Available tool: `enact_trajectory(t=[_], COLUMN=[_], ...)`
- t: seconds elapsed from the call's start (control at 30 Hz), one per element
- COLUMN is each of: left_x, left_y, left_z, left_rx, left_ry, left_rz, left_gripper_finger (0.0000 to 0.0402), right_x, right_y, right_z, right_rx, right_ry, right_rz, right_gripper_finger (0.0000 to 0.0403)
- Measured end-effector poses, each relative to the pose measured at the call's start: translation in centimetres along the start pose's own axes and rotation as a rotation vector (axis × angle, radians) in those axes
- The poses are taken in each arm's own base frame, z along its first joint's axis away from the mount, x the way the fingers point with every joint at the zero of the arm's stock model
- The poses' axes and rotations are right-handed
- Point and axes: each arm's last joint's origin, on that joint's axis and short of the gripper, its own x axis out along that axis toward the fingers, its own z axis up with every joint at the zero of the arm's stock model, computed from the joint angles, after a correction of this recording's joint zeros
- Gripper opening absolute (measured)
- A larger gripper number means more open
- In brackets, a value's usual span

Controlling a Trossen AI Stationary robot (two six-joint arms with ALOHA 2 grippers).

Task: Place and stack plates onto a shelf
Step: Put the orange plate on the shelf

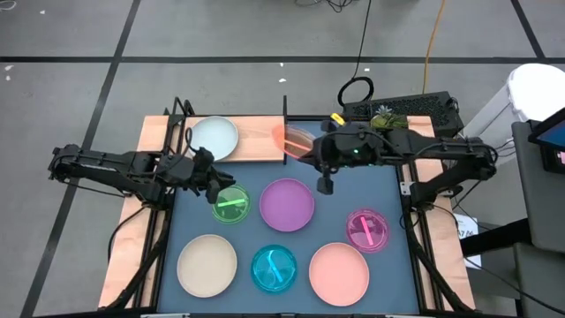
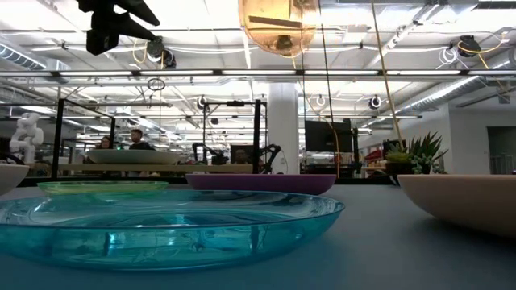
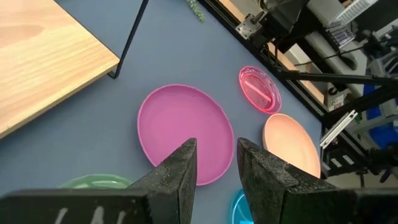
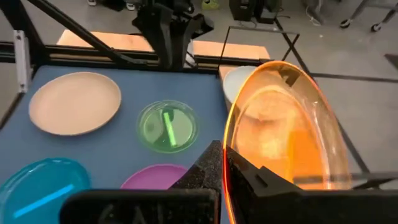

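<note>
My right gripper (image 4: 224, 167) is shut on the small orange plate (image 1: 291, 139), held up over the right end of the wooden shelf (image 1: 256, 146). The pale blue-white plate (image 1: 214, 139) lies flat on the shelf's left part. My left gripper (image 1: 214, 181) hovers open just beyond the far-left rim of the green plate (image 1: 231, 205); its fingers (image 3: 186, 167) touch nothing. Flat on the blue tabletop lie the purple (image 1: 287, 204), magenta (image 1: 367, 230), salmon (image 1: 339, 271), teal (image 1: 274, 268) and cream (image 1: 207, 265) plates. My right gripper pinches the orange plate's rim (image 4: 227, 149) between its two fingers. The plate stands on edge beyond the fingers, lifted clear of shelf and table; the low view shows it high in the air (image 2: 278, 24).
Thin black uprights stand at the shelf's ends, one (image 1: 285, 119) right beside the orange plate. The bare wood between the pale plate and that upright is free. Wooden side rails and black frame bars (image 1: 410, 190) border the table. People sit far behind the table (image 2: 137, 138).
</note>
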Motion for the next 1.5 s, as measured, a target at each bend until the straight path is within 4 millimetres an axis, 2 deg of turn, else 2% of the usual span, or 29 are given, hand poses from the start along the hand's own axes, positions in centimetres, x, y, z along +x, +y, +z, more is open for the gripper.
enact_trajectory(t=[0.2,0.53,1.03,1.5], left_x=[-0.7,-2.5,-2.6,-2.6], left_y=[0.0,0.5,0.5,0.3], left_z=[0.1,0.4,0.4,0.2], left_rx=[-0.029,-0.014,0.039,0.031], left_ry=[-0.015,-0.067,-0.068,-0.047], left_rz=[-0.023,-0.039,-0.038,-0.069], left_gripper_finger=[0.0118,0.0118,0.0118,0.0118], right_x=[1.8,4.8,11.1,16.3], right_y=[-0.7,-2.9,-5.7,-7.0], right_z=[1.6,2.7,0.8,-1.6], right_rx=[-0.006,0.028,0.083,0.084], right_ry=[-0.098,-0.239,-0.212,-0.178], right_rz=[-0.03,-0.079,-0.05,-0.013], right_gripper_finger=[0.0,0.0,0.0,0.0])
